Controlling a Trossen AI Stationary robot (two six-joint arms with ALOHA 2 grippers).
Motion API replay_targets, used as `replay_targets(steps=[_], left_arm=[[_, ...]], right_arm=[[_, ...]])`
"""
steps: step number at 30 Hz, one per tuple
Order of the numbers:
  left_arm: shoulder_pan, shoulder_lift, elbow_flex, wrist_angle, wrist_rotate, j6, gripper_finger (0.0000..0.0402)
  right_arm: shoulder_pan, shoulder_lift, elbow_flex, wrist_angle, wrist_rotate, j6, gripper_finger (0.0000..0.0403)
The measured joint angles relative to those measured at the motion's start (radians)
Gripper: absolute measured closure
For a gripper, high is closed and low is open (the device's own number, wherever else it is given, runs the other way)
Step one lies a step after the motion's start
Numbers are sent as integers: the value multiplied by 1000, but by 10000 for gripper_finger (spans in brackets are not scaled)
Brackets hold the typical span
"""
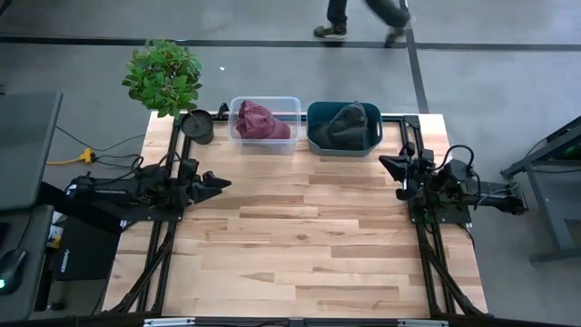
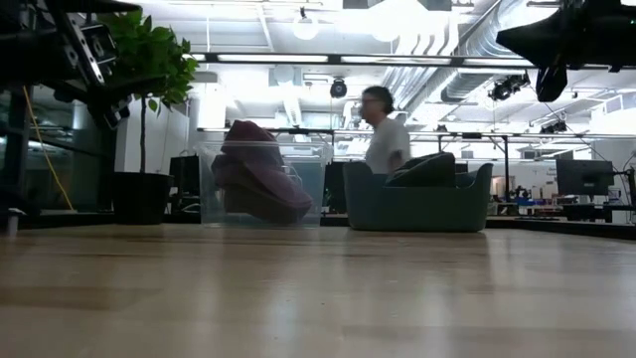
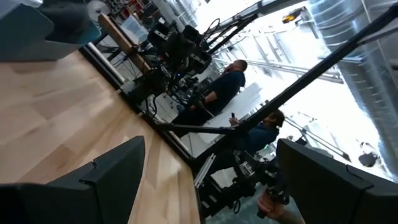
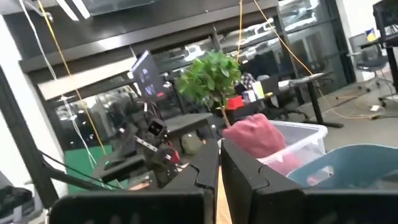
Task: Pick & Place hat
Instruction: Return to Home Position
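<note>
- The left gripper (image 1: 221,182) hangs above the table's left edge, at centre-left of the high view; its fingers (image 3: 99,180) are spread wide with nothing between them.
- The right gripper (image 1: 385,163) hangs above the table's right edge, at centre-right of the high view; its fingers (image 4: 249,174) are drawn together to a thin slit and grip nothing.
- Both grippers point inward across the bare wooden table (image 1: 300,245), well apart from the bins.
- The red cap (image 1: 256,119) lies in the transparent bin (image 1: 292,102), at upper centre of the high view.
- Just right of it, the black cap (image 1: 347,123) sits in the blue bin (image 1: 313,136).
- A potted plant (image 1: 163,74) stands at the upper left corner of the table.
- A person (image 2: 386,129) stands beyond the bins.
</note>
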Motion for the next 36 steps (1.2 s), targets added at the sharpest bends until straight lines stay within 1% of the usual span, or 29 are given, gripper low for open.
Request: replay_targets(steps=[8,18,22,24,27,29,33,36], left_arm=[[0,0,0,-20,-6,-11,62],[0,1,-1,-60,-7,-11,62],[0,1,-1,-77,-7,-12,62],[0,1,-1,-77,-7,-12,62],[0,1,-1,-76,-8,-12,62],[0,1,-1,-77,-8,-12,62],[0,1,-1,-78,-8,-13,62],[0,1,-1,-79,-8,-13,62]], right_arm=[[0,8,0,-17,-60,-11,382],[0,79,0,-46,-63,-59,382],[0,95,0,-45,-11,-130,382],[0,96,0,-44,-14,-140,382],[0,96,0,-40,-46,-141,382],[0,96,0,-39,-44,-186,382],[0,96,0,-22,1,-302,382],[0,97,0,-24,21,-317,382]])
